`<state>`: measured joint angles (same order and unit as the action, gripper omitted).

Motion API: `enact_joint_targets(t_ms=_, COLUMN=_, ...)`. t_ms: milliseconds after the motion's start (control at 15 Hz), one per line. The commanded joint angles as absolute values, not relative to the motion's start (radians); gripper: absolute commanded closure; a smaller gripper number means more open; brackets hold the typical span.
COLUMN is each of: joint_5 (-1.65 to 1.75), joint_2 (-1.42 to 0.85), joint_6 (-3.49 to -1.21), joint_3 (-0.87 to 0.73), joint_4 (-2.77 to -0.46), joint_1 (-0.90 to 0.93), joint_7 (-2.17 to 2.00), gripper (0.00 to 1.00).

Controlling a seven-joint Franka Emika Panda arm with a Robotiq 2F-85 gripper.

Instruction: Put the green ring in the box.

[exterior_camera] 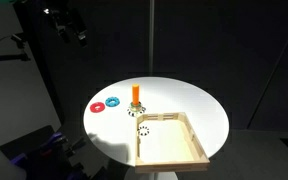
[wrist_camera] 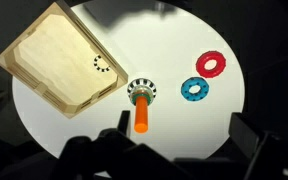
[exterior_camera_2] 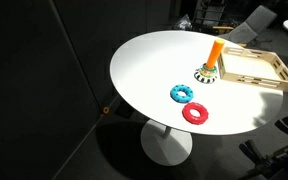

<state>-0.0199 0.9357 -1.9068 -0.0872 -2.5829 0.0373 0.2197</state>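
Likely light and stiff, the green ring (wrist_camera: 142, 90) mid-frame round the peg (wrist_camera: 142, 117) wants a rim pinch; the gripper (exterior_camera: 69, 26) is fully open.

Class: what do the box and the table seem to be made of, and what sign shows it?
The box looks like pale, matte wood: tan boards, faint grain. The table is smooth, plain white, perhaps laminate or painted; unclear.
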Motion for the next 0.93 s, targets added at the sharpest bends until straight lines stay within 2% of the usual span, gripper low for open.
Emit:
enact_joint_targets(t_ms=0, joint_5=-0.018, joint_2=0.935, joint_6=-1.905, joint_3=-0.089, joint_4=-2.581, joint_1=0.04, joint_7=0.218, gripper=0.0)
enact_joint_targets(t_ms=467, joint_5=-0.008, joint_2=0.917, joint_6=-1.927, joint_3=-0.082, joint_4=-2.575, joint_1=0.032, joint_7=0.208, gripper=0.0)
enact_joint_targets(t_ms=867, joint_5=-0.01, joint_2=0.773, joint_6=-2.125, joint_3=-0.086, joint_4=-2.557, joint_1=0.018, joint_7=0.186, gripper=0.0)
